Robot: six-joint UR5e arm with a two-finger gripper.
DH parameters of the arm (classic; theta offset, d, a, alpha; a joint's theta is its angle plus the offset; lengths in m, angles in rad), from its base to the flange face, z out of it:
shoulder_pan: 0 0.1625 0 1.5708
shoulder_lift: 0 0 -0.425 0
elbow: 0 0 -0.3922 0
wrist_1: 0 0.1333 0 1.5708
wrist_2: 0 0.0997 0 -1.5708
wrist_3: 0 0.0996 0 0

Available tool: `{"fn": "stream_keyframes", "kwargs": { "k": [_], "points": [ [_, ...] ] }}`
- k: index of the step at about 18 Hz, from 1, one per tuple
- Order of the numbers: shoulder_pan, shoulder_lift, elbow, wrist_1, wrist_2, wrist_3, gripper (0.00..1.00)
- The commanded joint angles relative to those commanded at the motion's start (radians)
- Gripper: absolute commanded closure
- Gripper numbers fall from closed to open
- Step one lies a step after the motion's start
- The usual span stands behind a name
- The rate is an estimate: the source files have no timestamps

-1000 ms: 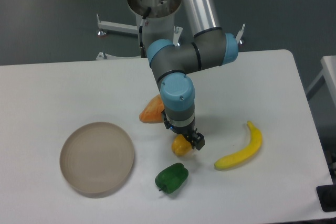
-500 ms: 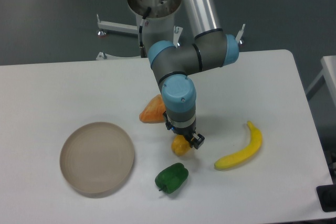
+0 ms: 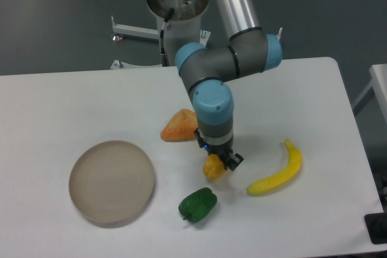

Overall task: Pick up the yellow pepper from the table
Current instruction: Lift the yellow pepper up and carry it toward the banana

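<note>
You're at the grasp — the gripper (image 3: 219,164) looks clamped on the yellow pepper (image 3: 213,167), low over the table (image 3: 314,89) between orange lump (image 3: 178,127) and banana (image 3: 277,170). Next, a low move to the right.

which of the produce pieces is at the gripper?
The yellow pepper, right at the gripper. The green pepper, banana and orange lump lie apart.

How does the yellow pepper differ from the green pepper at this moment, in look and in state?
The yellow pepper is yellow-orange; the green pepper is dark green. The yellow pepper sits between the fingers of the gripper, partly hidden by them, while the green pepper lies free on the table, nearer the camera, with nothing touching it. The green pepper shows whole; the yellow one only in part. Both are small, stubby and of similar size.
</note>
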Motion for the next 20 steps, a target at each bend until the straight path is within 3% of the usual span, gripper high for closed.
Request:
{"fn": "stream_keyframes", "kwargs": {
  "k": [7, 20],
  "points": [
    [0.04, 0.055, 0.012, -0.002, 0.003, 0.137, 0.41],
    [0.054, 0.063, 0.002, -0.009, -0.005, 0.144, 0.41]
  ]
}}
